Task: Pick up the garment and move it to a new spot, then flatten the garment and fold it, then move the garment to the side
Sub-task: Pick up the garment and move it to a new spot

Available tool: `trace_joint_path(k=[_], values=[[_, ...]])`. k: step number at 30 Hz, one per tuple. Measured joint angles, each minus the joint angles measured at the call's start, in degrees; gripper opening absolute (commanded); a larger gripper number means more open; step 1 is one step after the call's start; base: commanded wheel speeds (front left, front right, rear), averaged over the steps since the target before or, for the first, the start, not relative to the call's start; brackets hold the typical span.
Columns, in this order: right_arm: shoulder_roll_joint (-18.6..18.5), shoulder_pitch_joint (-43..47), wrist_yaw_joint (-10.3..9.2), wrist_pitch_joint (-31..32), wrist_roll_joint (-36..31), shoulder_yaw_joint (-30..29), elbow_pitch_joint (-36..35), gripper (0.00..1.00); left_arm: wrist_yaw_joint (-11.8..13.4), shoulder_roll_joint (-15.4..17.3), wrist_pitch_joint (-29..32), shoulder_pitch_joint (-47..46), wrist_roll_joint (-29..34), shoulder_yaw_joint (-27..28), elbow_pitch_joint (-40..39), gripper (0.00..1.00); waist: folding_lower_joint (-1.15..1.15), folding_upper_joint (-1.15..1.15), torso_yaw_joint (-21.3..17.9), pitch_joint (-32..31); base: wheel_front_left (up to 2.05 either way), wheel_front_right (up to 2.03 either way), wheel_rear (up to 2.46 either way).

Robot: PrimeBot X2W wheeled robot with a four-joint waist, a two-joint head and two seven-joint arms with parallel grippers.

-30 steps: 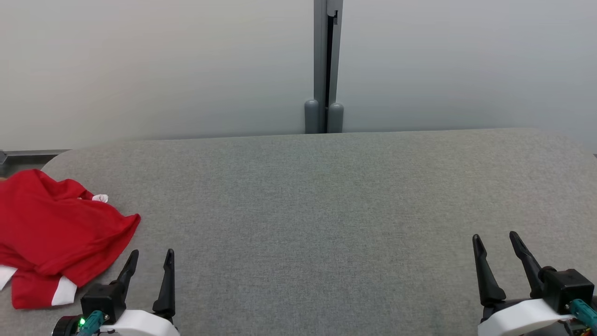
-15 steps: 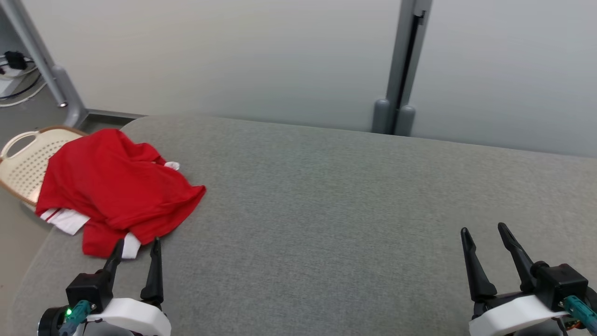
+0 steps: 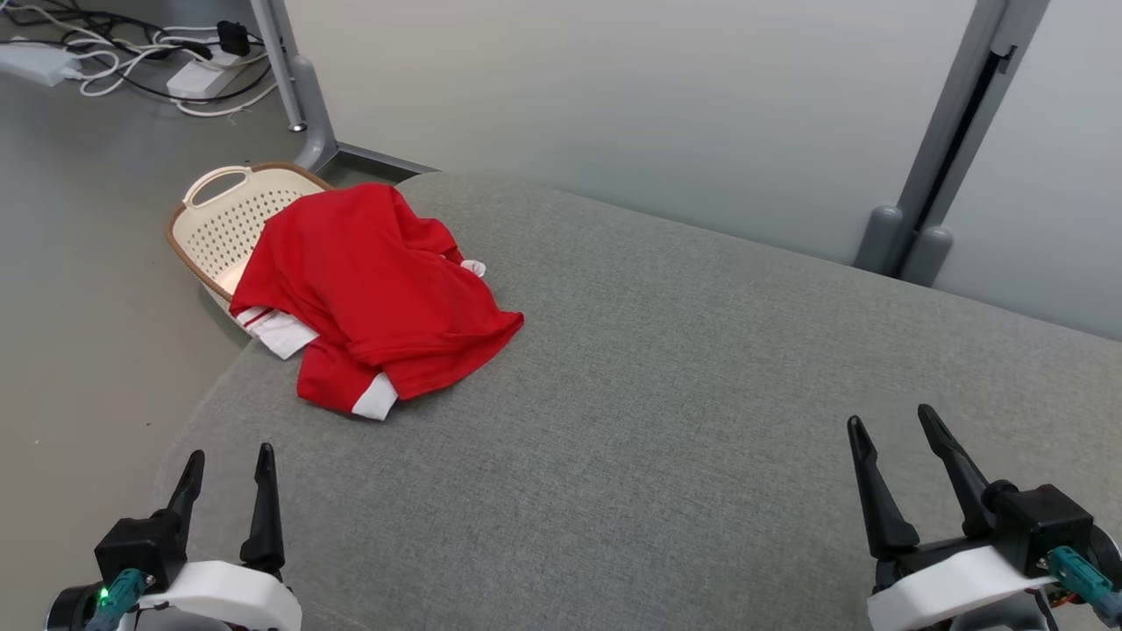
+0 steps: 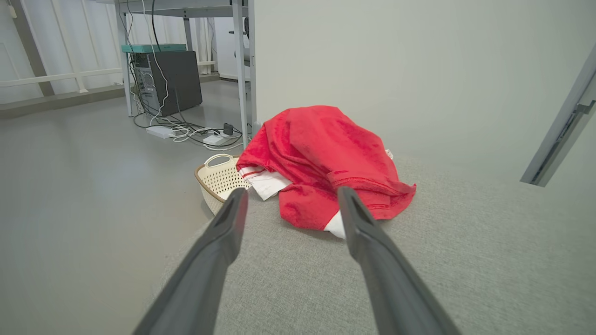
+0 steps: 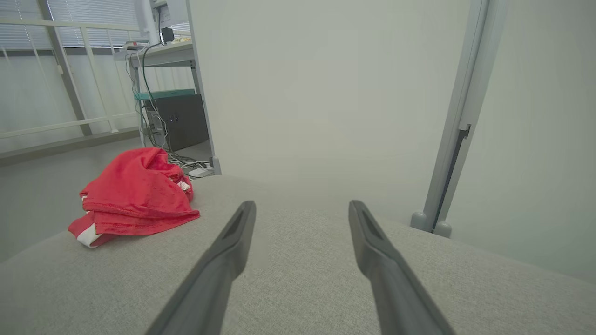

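Right now, a two-armed robot is looking down across a grey, cloth-covered tabletop (image 3: 666, 394). A red garment (image 3: 377, 289) with white trim is lying in a crumpled heap at the far left corner of that tabletop, and its left side appears to be drooping past the edge. A cream perforated basket (image 3: 215, 230) is sitting on the floor just beyond that corner, partly hidden behind the cloth. Cables and a power strip (image 3: 200, 81) are trailing over the floor further off.

The left tool (image 3: 230, 452) is hovering at the near left edge of the tabletop, its two long dark fingers standing wide apart and gripping nothing. In its wrist view those fingers are pointing straight at the heap and framing a white cuff (image 3: 372, 399). That is probably why the arm is being held this way: it is lining up for a reach. The right tool (image 3: 890, 416) is hovering at the near right, well apart from the garment, equally spread and empty over bare grey cloth. It is likely waiting because the heap is lying on the other arm's side.

The task seems to be at its very start, with the garment not yet picked up. The broad middle of the tabletop is offering room for flattening and folding. The cloth is looking soft and layered, so a pinch on one fold is likely to be lifting only part of the heap.
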Motion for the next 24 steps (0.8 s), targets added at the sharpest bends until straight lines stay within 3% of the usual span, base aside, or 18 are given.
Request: trace_joint_path(k=[14,19,24], values=[[-0.79,-1.72,0.0,1.7,-0.03,0.88,-2.03,1.0,-0.33,-1.02,0.0,-2.55,-0.09,-0.79,-0.48,1.0,0.0,0.0,0.15,3.48,0.0,0.0,0.0],[-2.83,-4.6,0.0,3.47,-0.12,1.05,-4.47,1.0,-0.4,-1.6,0.0,-8.72,-1.78,-2.01,1.25,1.0,0.0,0.0,-1.13,7.68,0.0,0.0,0.0],[-4.9,-7.96,0.0,5.15,-0.35,0.66,-7.26,1.0,-0.68,-1.8,-0.02,-18.42,-4.71,-3.31,9.23,1.0,0.0,-0.01,-2.81,13.49,0.0,0.0,0.0]])
